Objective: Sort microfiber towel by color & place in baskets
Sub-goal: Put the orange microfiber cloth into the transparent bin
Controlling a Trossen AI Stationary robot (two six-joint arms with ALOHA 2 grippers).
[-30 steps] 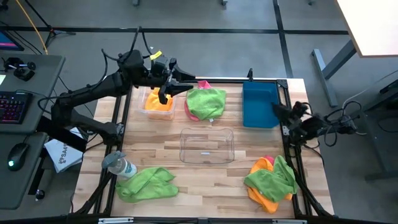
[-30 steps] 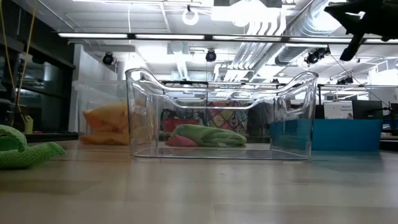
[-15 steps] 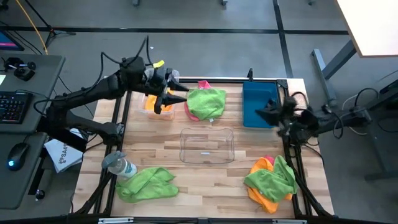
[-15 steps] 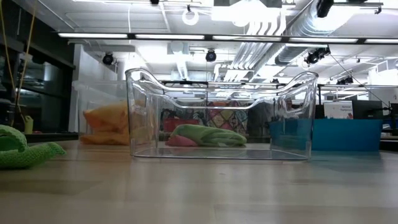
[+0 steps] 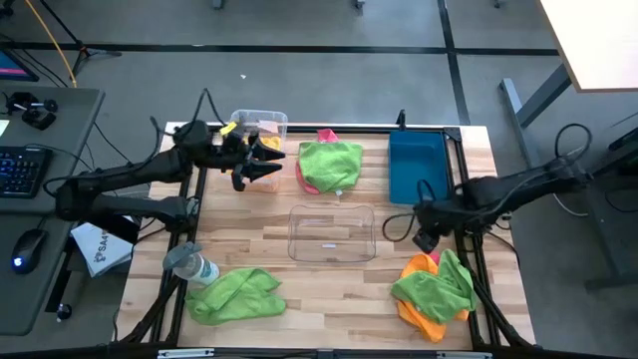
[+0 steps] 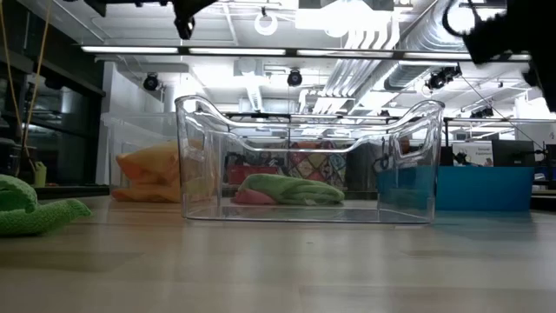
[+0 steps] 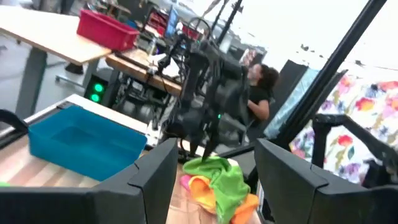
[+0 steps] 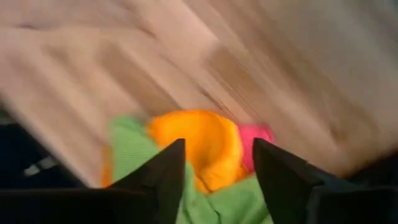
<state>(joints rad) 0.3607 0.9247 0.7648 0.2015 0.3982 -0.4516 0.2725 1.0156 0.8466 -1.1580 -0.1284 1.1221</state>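
My right gripper (image 5: 423, 235) hovers open over the mixed pile of orange, green and pink towels (image 5: 435, 286) at the near right; the orange towel (image 8: 205, 143) shows between its fingers, untouched. My left gripper (image 5: 271, 166) stands open and empty by the far-left clear basket (image 5: 261, 120), which holds an orange towel (image 6: 152, 169). A green towel lying over a pink one (image 5: 330, 165) rests on the table at the far middle. Another green towel (image 5: 235, 295) lies near left. An empty clear basket (image 5: 332, 232) stands in the centre, and a blue basket (image 5: 417, 170) at the far right.
A clear plastic bottle (image 5: 191, 265) lies at the table's left edge, and a white printed bag (image 5: 101, 249) sits beyond that edge. Black frame rails run along the table's left and right sides. Bare wood lies between the centre basket and the near edge.
My right gripper has swung from beside the blue basket toward the near edge and now hangs over the mixed pile. My left gripper has come lower over the orange towel's basket. No towel has moved.
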